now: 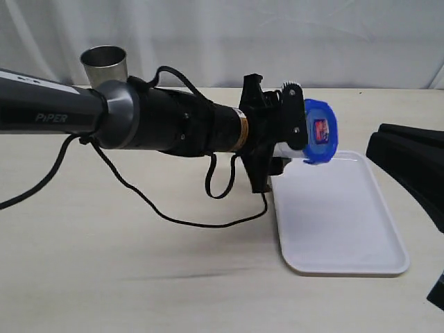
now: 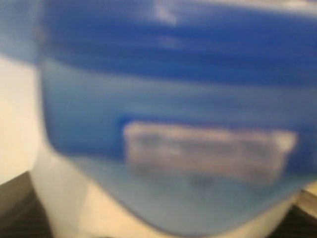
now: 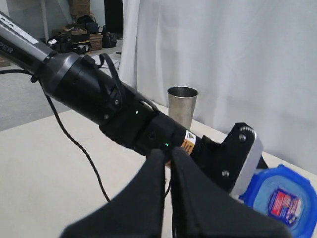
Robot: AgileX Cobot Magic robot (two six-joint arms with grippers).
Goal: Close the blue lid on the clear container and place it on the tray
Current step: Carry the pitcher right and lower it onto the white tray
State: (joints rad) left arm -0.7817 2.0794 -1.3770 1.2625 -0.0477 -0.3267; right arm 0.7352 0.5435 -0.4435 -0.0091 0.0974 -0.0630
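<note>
My left gripper reaches in from the left and is shut on the clear container. It holds the container tipped on its side above the far left corner of the white tray. The blue lid sits on the container's mouth, with its sticker facing right. Up close, the left wrist view is a blur of the blue lid and the container's label. My right gripper is shut on nothing at the right, pointing at the left arm. The blue lid shows beyond it.
A tapered steel cup stands at the back left, and it also shows as the steel cup behind the left arm. A black cable hangs from the left arm down onto the table. The right arm fills the right edge.
</note>
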